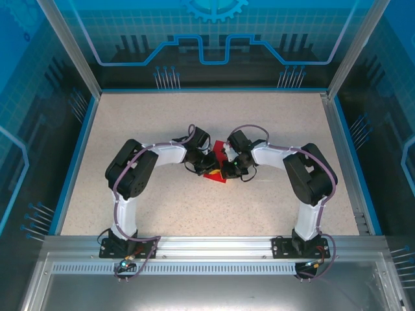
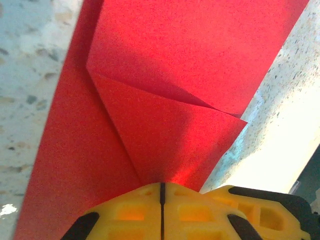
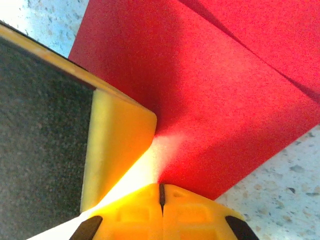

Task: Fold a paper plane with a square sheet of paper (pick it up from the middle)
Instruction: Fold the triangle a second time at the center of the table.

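Already partly folded, the square sheet of paper (image 2: pixel 165 125) sits mid tabletop (image 1: pixel 259 129), with diagonal flaps creased. The left pincer (image 2: pixel 161 186) is clamped tight on its edge, and the right pincer (image 3: pixel 161 186) seemingly pinches it too. Wing folds remain, I judge.

Matt red sheet of paper (image 2: pixel 165 60) on a speckled, grainy table (image 1: pixel 142 116).
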Motion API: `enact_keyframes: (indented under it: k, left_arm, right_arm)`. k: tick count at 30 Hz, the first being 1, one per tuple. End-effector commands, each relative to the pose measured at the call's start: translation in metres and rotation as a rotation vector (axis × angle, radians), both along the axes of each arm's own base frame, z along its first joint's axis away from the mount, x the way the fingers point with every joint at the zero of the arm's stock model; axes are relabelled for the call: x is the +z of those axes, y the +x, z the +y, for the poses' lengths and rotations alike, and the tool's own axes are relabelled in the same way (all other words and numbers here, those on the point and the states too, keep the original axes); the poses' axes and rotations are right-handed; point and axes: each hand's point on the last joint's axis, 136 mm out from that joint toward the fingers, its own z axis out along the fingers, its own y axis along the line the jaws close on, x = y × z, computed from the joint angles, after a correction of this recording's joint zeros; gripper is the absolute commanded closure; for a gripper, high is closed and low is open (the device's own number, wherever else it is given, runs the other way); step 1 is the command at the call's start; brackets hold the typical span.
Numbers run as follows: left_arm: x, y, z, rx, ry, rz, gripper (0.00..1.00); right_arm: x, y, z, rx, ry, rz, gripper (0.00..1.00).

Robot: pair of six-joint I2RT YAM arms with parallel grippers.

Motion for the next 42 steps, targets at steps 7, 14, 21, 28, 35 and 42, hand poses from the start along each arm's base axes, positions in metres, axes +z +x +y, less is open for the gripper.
enact_keyframes:
  k: [7,14,21,28,35,42]
  left_arm:
    - [-0.017,0.049,0.043,0.122,0.092,-0.057,0.92]
    - [-0.012,0.064,0.053,0.131,0.123,-0.091,0.91]
    - [-0.017,0.075,0.067,0.146,0.168,-0.107,0.91]
    - [0.016,0.095,0.072,0.136,0.18,-0.192,0.88]
    - [0.048,0.087,0.07,0.136,0.137,-0.224,0.76]
    - [0.054,0.054,0.054,0.115,0.016,-0.185,0.67]
  right_arm:
    - [-0.055,-0.055,-0.055,0.024,-0.267,0.184,0.97]
    - [-0.054,-0.055,-0.058,0.021,-0.279,0.18,0.97]
    - [-0.053,-0.054,-0.058,0.016,-0.274,0.177,0.98]
    - [-0.029,-0.03,-0.032,-0.022,-0.148,0.116,0.97]
    - [0.061,0.041,0.01,-0.135,0.181,-0.084,0.8]
    - [0.064,0.069,-0.031,-0.21,0.158,-0.145,0.59]
